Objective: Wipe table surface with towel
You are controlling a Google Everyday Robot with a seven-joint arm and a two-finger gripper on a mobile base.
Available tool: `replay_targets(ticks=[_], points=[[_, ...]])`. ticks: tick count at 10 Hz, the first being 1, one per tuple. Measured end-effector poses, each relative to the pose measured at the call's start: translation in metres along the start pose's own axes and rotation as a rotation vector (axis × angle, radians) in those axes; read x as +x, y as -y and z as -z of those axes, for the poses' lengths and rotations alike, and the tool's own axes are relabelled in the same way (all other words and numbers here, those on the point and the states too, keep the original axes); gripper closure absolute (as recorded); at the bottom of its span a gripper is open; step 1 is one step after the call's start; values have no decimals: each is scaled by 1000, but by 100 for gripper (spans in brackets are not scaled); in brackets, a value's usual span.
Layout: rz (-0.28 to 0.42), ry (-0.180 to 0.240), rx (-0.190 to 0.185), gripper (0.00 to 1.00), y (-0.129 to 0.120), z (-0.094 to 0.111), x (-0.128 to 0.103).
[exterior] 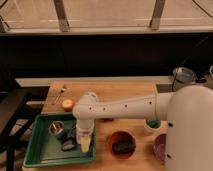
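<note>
— Where does the arm [131, 106] start?
— From the big rounded white body [192, 127] at the near right. It runs almost level toward the left.
— And the bend?
— The wrist joint [87, 106] sits at the left end and turns the last link straight down.
— The gripper [84, 140]?
— It hangs below that bend, pointing down, low and near, left of centre.

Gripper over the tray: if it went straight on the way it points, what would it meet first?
The gripper points down, so likely the green tray, beside a dark item; depth is unclear.
</note>
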Motion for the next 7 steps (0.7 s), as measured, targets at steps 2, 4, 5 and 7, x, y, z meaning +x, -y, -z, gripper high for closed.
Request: replay_targets(ticks=[2, 4, 5, 7], points=[[21, 3, -1, 28, 4, -18, -10], [24, 7, 4, 46, 5, -17, -12], [24, 6, 3, 54, 5, -17, -11], [23, 5, 5, 74, 6, -15, -11]])
